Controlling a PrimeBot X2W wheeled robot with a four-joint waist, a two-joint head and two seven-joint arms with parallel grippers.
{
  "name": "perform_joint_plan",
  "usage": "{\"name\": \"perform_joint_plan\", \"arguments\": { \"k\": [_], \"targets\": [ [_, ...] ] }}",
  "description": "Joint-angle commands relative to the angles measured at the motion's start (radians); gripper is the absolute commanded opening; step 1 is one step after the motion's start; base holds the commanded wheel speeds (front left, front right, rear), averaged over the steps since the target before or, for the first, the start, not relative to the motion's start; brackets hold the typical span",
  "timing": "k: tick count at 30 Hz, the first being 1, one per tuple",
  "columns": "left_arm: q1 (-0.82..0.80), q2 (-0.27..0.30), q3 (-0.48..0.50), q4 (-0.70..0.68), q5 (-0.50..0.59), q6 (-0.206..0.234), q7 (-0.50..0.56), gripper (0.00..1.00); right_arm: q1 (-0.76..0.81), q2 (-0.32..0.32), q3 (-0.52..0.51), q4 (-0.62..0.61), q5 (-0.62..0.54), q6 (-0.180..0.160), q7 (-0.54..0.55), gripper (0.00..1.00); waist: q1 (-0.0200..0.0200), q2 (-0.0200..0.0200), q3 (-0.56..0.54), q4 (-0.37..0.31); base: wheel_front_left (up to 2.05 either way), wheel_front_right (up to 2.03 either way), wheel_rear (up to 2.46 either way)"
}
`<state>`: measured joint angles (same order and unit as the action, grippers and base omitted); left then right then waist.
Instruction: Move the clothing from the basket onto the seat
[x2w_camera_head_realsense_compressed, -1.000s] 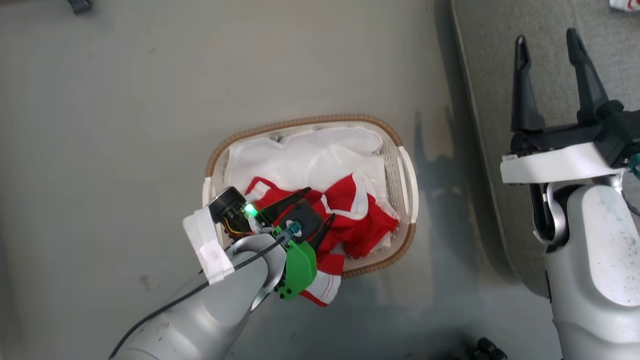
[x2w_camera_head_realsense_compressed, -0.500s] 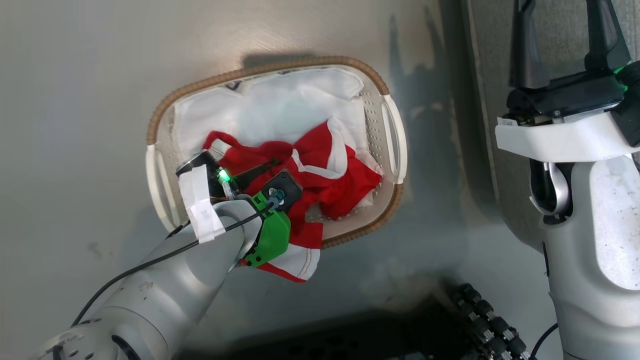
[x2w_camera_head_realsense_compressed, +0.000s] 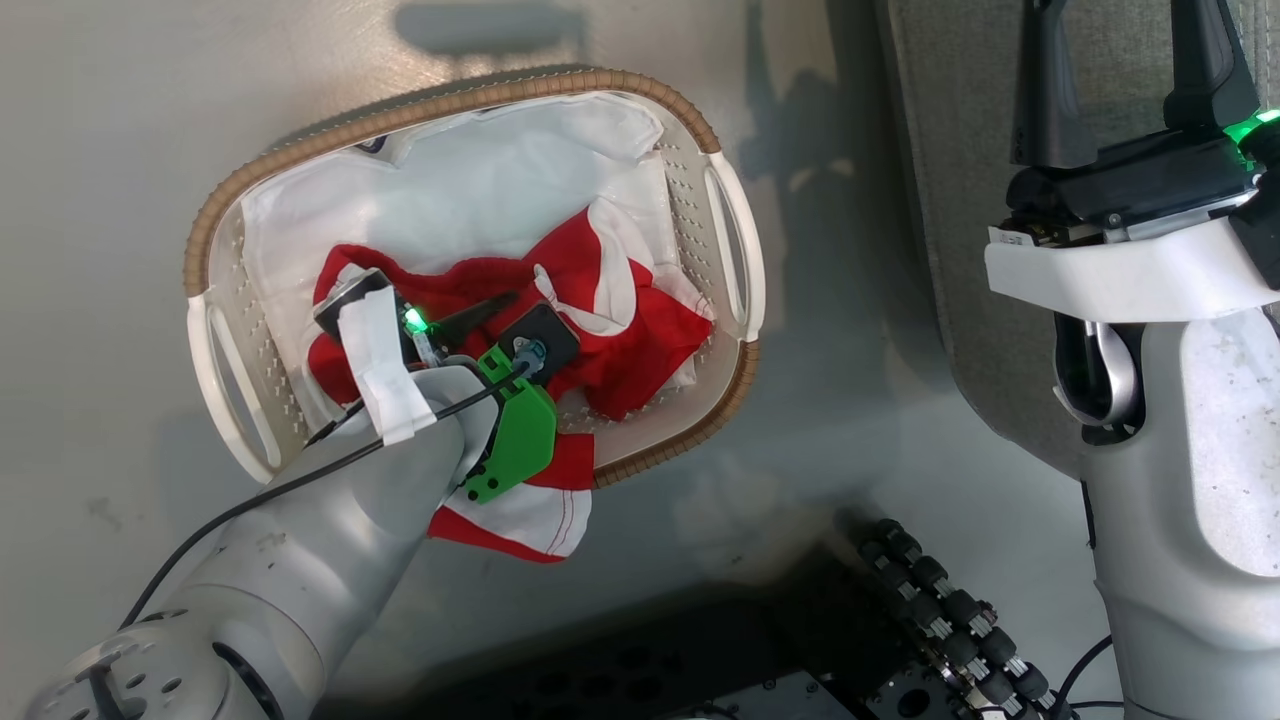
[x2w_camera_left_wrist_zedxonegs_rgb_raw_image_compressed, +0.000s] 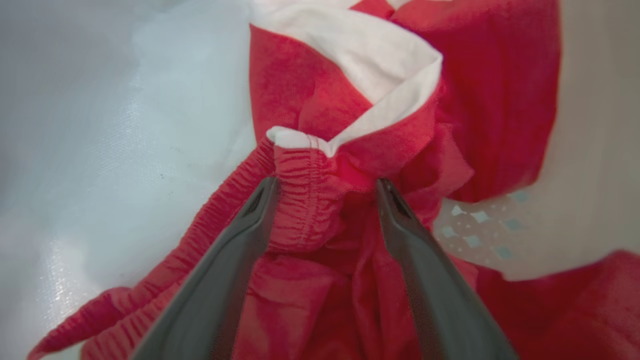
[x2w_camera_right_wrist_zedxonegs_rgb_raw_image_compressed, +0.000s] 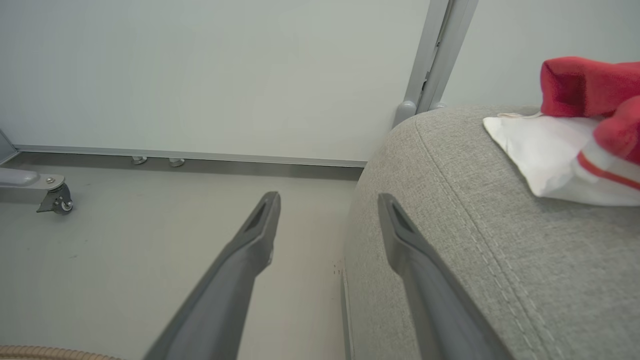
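Now, clothing (x2w_camera_left_wrist_zedxonegs_rgb_raw_image_compressed: 500, 100) inside parted left gripper (x2w_camera_left_wrist_zedxonegs_rgb_raw_image_compressed: 326, 184).

Left pincer (x2w_camera_left_wrist_zedxonegs_rgb_raw_image_compressed: 326, 185) angled downward, fingers parted (forearm reaching forward); right pincer (x2w_camera_right_wrist_zedxonegs_rgb_raw_image_compressed: 328, 200) pointing forward, fingers parted.

The head view looks steeply down on the basket (x2w_camera_head_realsense_compressed: 685, 200) on the floor (x2w_camera_head_realsense_compressed: 100, 120), with the seat (x2w_camera_head_realsense_compressed: 950, 200) along that view's right. The left wrist view sits close inside that basket, facing the clothing (x2w_camera_left_wrist_zedxonegs_rgb_raw_image_compressed: 320, 210) both views share. The right wrist view looks level across the floor toward a wall (x2w_camera_right_wrist_zedxonegs_rgb_raw_image_compressed: 200, 75), the seat's rounded edge near.
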<state>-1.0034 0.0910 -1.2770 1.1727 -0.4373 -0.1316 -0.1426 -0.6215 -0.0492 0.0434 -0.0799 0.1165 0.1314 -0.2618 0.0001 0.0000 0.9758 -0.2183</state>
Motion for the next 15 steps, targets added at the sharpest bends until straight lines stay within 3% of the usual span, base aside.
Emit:
{"name": "perform_joint_plan", "arguments": {
  "k": [1,4,5,7,8,9,11,15],
  "targets": [
    [-0.016,0.012,-0.002,0.006,-0.007,0.002,0.002,1.0,-0.009,-0.002,0.002,-0.003,0.006,-0.001,-0.005,1.0,-0.0001,0.0,0.002,-0.005,0.0,0.0,0.0],
    [-0.015,0.013,-0.003,0.01,-0.018,0.002,0.005,1.0,-0.009,-0.002,0.002,-0.001,0.008,-0.001,-0.005,1.0,-0.0001,0.0,0.001,-0.008,0.0,0.0,0.0],
    [-0.012,0.012,-0.003,0.011,-0.027,0.002,0.007,0.78,-0.008,-0.002,0.001,0.001,0.009,-0.001,-0.005,1.0,-0.0001,0.0,0.0,-0.009,0.0,0.0,0.0],
    [-0.007,0.014,-0.003,0.015,-0.038,0.002,0.012,0.46,-0.007,-0.002,0.002,0.002,0.01,-0.001,-0.005,1.0,-0.0001,0.0,-0.003,-0.009,0.0,0.0,0.0],
    [-0.004,0.015,-0.003,0.016,-0.04,0.002,0.012,0.41,-0.008,-0.002,0.004,0.003,0.011,-0.001,-0.005,1.0,-0.0001,0.0,-0.004,-0.01,0.0,0.0,0.0],
    [-0.002,0.017,-0.004,0.016,-0.044,0.002,0.011,0.22,-0.008,-0.002,0.005,0.002,0.013,-0.001,-0.005,1.0,-0.0001,0.0,-0.005,-0.011,0.0,0.0,0.0],
    [-0.003,0.018,-0.004,0.015,-0.053,0.002,-0.008,0.0,-0.008,-0.002,0.006,0.002,0.012,-0.001,-0.005,1.0,-0.0001,0.0,-0.009,-0.011,0.0,0.0,0.0],
    [0.008,0.02,-0.004,0.007,-0.062,0.002,-0.042,0.0,-0.002,-0.003,0.0,0.009,0.001,-0.001,-0.005,1.0,-0.0001,0.0,-0.026,-0.004,0.0,0.0,0.0]
  ]
}}
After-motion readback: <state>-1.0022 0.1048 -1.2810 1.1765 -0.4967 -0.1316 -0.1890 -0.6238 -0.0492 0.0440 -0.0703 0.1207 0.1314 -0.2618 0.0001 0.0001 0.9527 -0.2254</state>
